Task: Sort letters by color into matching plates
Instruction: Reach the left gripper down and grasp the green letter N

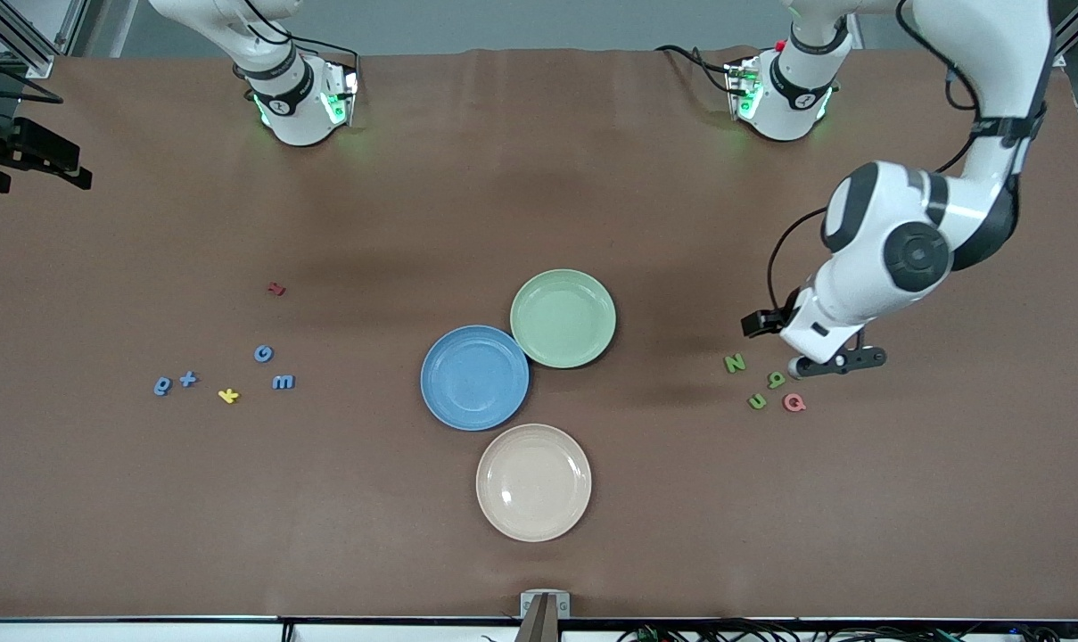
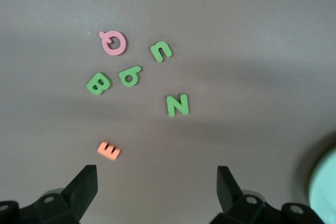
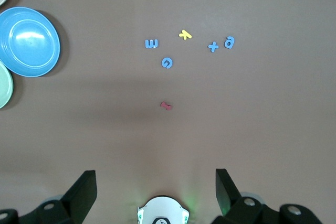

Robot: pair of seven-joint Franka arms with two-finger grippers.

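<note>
The left gripper (image 2: 156, 187) hangs low over the brown table (image 1: 539, 178) at the left arm's end, its fingers (image 2: 84, 184) spread wide and holding nothing. Just under it lies an orange E (image 2: 108, 150), and close by a small cluster: a green N (image 2: 177, 104), a green B (image 2: 98, 83), a green a (image 2: 130, 75), a green u (image 2: 160, 51) and a pink Q (image 2: 114, 43). In the front view the arm's wrist hides the E and the B.

The right gripper (image 3: 156, 187) is high above the table near its own base, its fingers (image 3: 83, 190) likewise wide apart and empty — this arm waits. At the right arm's end of the table lie a blue m (image 3: 151, 43), a blue G (image 3: 167, 63), a blue t (image 3: 213, 46), a blue e (image 3: 229, 42), a yellow k (image 3: 184, 35) and, apart from these and farther from the front camera, a red letter (image 3: 166, 106) too small to read.

Mid-table the three plates sit empty, rims nearly touching: the green plate (image 1: 563, 318) farthest from the front camera, the blue plate (image 1: 474, 377) beside it toward the right arm's end, the cream plate (image 1: 533, 481) nearest.
</note>
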